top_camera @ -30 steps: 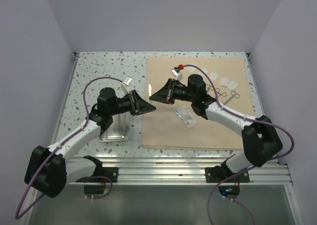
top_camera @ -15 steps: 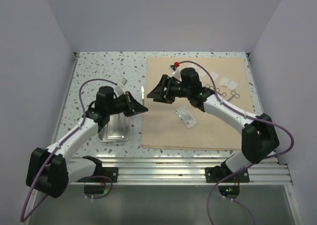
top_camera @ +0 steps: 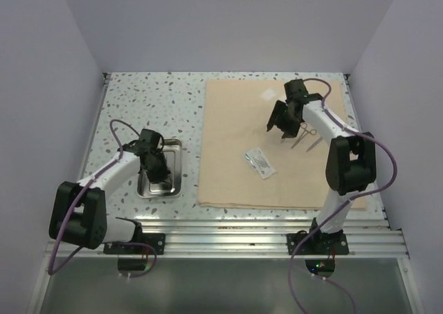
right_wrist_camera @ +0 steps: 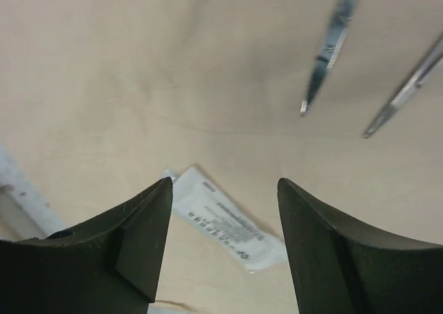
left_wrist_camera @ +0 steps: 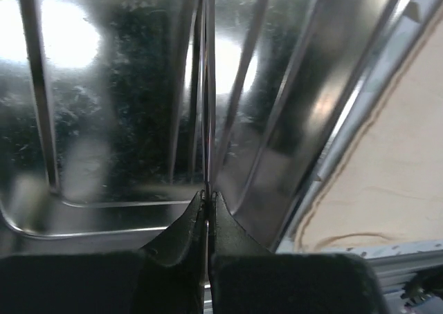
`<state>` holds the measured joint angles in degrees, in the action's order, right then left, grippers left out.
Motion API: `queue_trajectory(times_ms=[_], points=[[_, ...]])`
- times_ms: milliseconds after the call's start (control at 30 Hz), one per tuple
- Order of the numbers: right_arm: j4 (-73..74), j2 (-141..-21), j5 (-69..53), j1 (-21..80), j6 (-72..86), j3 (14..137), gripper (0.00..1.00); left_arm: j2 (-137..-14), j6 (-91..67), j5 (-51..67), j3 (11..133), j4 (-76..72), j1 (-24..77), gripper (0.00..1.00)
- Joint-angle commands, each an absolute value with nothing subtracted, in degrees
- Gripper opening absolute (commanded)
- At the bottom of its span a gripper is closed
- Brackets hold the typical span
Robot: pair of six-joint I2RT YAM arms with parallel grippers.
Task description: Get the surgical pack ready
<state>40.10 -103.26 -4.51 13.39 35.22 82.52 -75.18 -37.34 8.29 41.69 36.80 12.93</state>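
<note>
table [top_camera: 138, 99]: speckled stone-look top
right side: big beige cloth [top_camera: 235, 179], flat
left side: steel tray [top_camera: 172, 182], just beside cloth

cloth [top_camera: 235, 169]: plain beige, beneath the right gripper [right_wrist_camera: 223, 182]
tray [left_wrist_camera: 90, 120]: mirror-bright steel with dark mottled reflections, beneath the left gripper [left_wrist_camera: 208, 194]
thin metal instrument [left_wrist_camera: 207, 86]: silvery, between the left fingertips
packet [right_wrist_camera: 228, 227]: clear-white with dark print, just ahead of the right fingers
loose instruments [right_wrist_camera: 327, 51]: silver-grey, beyond the right fingers
table [top_camera: 138, 99]: white, dark-speckled
gripper fingers [right_wrist_camera: 138, 245]: black
</note>
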Motion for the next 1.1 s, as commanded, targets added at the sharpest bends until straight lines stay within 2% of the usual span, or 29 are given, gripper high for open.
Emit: queue_trajectory(times_ms=[0,167,300,333,367,633,1067], points=[[47.4,-106.4,2.6,11.4,30.1,87.7,0.65,-78.2,-33.0,2.6,44.5,38.6,12.7,0.00],[48.6,-114.7,9.5,9.2,28.6,94.1,0.60,-81.3,-31.4,2.5,46.3,38.2,12.7,0.02],[49.7,-119.6,12.5,8.6,27.9,98.8,0.56,-80.5,-31.0,2.9,46.9,38.7,12.7,0.25],[49.4,-120.2,12.9,8.6,27.7,99.4,0.56,-80.3,-30.9,3.0,47.3,38.7,12.7,0.35],[48.8,-120.8,13.2,8.5,27.6,100.4,0.55,-80.0,-30.6,3.2,47.5,38.8,12.7,0.39],[49.0,-128.1,14.8,8.6,27.5,106.3,0.45,-77.5,-28.7,7.3,51.2,39.3,12.7,0.58],[49.4,-130.3,15.3,8.0,28.3,106.5,0.41,-76.1,-27.1,9.8,55.2,39.3,12.7,0.58]])
